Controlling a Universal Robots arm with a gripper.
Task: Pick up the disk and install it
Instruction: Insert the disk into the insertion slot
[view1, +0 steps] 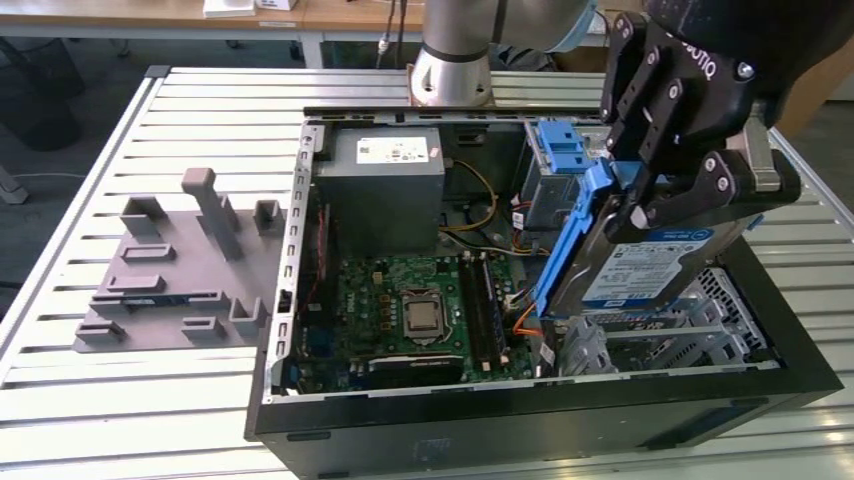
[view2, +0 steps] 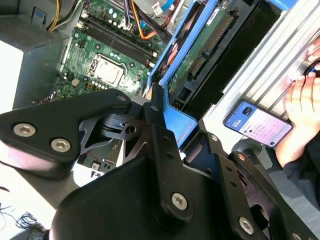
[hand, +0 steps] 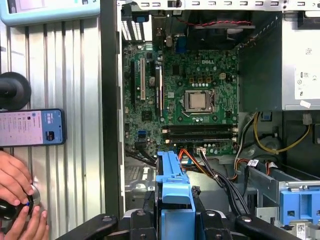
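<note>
You have one open computer case (view1: 747, 330) lying on the slatted metal desk (view1: 134, 400). Inside it you can count one green motherboard (view1: 400, 290) with one processor (view1: 424, 315) in its middle, one grey power-supply box (view1: 387, 190) and one blue latch (view1: 558, 148) at the far side. The gripper (view1: 667, 205) hangs over the part of the case at the exterior view's right, and its jaws are closed on the one disk (view1: 654, 270). The disk stands on its edge, tilted, above the drive bay, with its label facing the exterior view and a blue rail along its side. Its lower end is in view above the metal of the bay, but you cannot tell if it touches anything there. The top of the gripper is cut off. One grey moulded plate (view1: 174, 270) lies on the desk, close beside the case, at the exterior view's left. In the first wrist view one phone (hand: 32, 127) lies on the desk outside the case wall, and near it are a person's two hands (hand: 14, 175), partly cut off.
</note>
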